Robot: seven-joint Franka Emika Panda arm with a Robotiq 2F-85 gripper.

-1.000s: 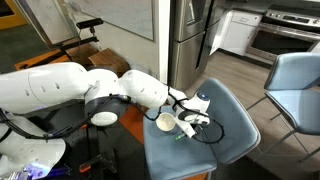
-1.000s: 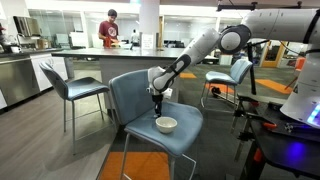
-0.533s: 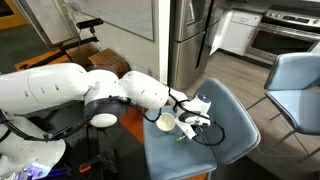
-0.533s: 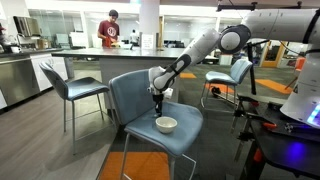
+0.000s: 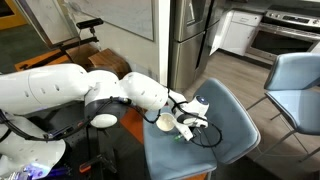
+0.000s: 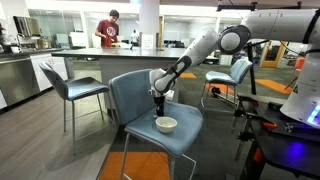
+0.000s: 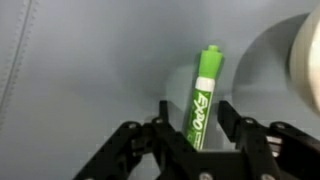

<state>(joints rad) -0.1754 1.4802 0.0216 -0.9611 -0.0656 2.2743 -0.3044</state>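
In the wrist view a green Expo marker (image 7: 205, 85) lies on the blue-grey chair seat (image 7: 80, 60), pointing away between my two black fingers. A narrow gap shows on each side of it, so my gripper (image 7: 197, 110) is open around the marker and not clamping it. A white bowl (image 7: 305, 60) sits just right of it. In both exterior views the gripper (image 5: 187, 128) (image 6: 156, 104) is down at the seat beside the bowl (image 5: 165, 122) (image 6: 166, 124). The marker's green tip (image 5: 181, 136) peeks out under the hand.
The chair (image 6: 138, 95) has a tall backrest behind the gripper. More blue chairs (image 5: 292, 85) (image 6: 72, 88) stand nearby. A fridge (image 5: 190, 35) and oven (image 5: 285, 35) are farther off. A person (image 6: 108, 30) stands at a counter in the background.
The arm has stayed in place over the seat. The bowl has not moved. No clear shift of the marker shows in the exterior views.
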